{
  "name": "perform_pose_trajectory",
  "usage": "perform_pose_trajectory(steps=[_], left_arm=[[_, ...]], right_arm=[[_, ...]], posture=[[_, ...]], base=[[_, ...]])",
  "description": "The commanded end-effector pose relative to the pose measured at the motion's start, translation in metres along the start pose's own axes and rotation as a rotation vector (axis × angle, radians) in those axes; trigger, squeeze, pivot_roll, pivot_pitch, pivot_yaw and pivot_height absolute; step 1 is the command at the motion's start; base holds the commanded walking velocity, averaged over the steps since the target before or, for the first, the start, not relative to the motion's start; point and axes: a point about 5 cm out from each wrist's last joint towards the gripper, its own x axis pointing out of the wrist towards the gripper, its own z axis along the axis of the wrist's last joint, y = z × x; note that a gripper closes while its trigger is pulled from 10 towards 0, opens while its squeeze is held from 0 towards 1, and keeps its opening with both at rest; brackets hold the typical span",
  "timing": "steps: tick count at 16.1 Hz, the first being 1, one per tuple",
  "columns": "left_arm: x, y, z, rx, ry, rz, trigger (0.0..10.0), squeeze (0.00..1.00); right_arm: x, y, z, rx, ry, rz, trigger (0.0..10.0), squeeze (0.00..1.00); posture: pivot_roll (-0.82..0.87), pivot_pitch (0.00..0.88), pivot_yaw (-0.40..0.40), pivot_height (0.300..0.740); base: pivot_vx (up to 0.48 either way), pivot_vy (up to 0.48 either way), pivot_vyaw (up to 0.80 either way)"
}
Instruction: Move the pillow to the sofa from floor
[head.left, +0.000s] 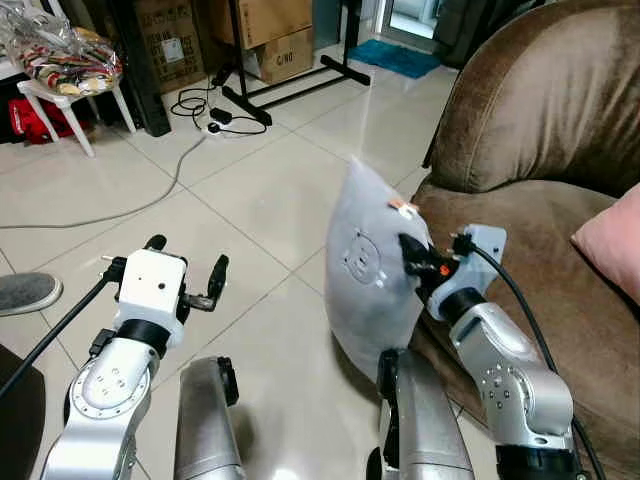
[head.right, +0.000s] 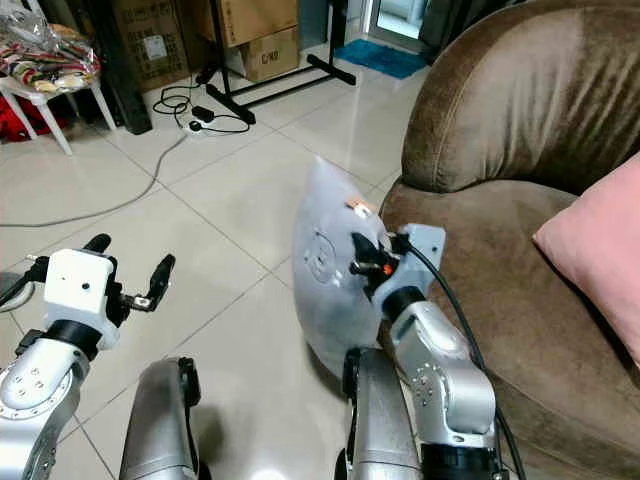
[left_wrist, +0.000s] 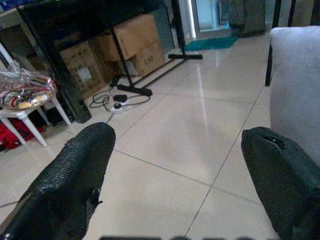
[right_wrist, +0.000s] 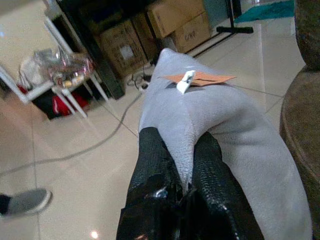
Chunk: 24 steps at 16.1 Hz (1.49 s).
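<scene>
1. The right gripper (right_wrist: 186, 165) pinches a fold of the grey pillow (head.left: 370, 270) between its two black fingers (right_wrist: 155, 160). The pillow hangs upright, off the floor, just beside the front edge of the brown sofa (head.left: 540, 130).
2. The left gripper (head.left: 185, 275) has its fingers spread apart and holds nothing. It hovers over the tiled floor (head.left: 250, 190), well apart from the pillow.
3. Risk one, I judge: the grip takes only a thin fold near one edge, so the soft cloth can slip out and the pillow can drop on the tiles.
4. Risk two: the low part of the pillow hangs under the level of the seat, so it can catch on the front of the sofa if the arm does not lift it first.
5. Risk three: a pink cushion (head.left: 612, 245) lies on the seat already, and a long throw can push against it.
6. Count, near: two grippers, one grey pillow with one orange tag (right_wrist: 200, 78), one pink cushion, one sofa.
7. Count, far: one grey shoe (head.left: 25, 292), several cables (head.left: 120, 210) on the floor, one white stool (head.left: 65, 100) with wrapped things on it, one teal mat (head.left: 395, 58), and at least three cardboard boxes (head.left: 285, 52) by the wall.
</scene>
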Motion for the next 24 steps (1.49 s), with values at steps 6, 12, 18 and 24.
perform_pose_trajectory(steps=[6, 12, 18, 24], left_arm=[[0.004, 0.003, 0.009, 0.039, -0.039, 0.044, 10.0, 0.00], [0.007, 0.004, 0.010, 0.053, -0.045, 0.050, 10.0, 0.00], [0.007, 0.003, 0.011, 0.054, -0.049, 0.037, 10.0, 0.00], [0.008, 0.001, 0.009, 0.054, -0.043, 0.023, 10.0, 0.00]], right_arm=[[0.004, 0.022, 0.026, 0.016, -0.075, 0.054, 10.0, 0.00], [0.009, 0.027, 0.038, 0.004, -0.105, 0.060, 10.0, 0.00], [0.010, 0.025, 0.040, 0.015, -0.115, 0.042, 10.0, 0.00], [0.010, 0.023, 0.040, 0.016, -0.117, 0.022, 10.0, 0.00]], posture=[[0.03, 0.000, -0.030, 0.540], [0.03, 0.000, -0.038, 0.610], [0.03, 0.000, -0.028, 0.670], [0.03, 0.000, -0.027, 0.735]], base=[[0.000, 0.000, 0.00], [0.000, 0.000, 0.00], [0.000, 0.000, 0.00], [0.000, 0.000, 0.00]])
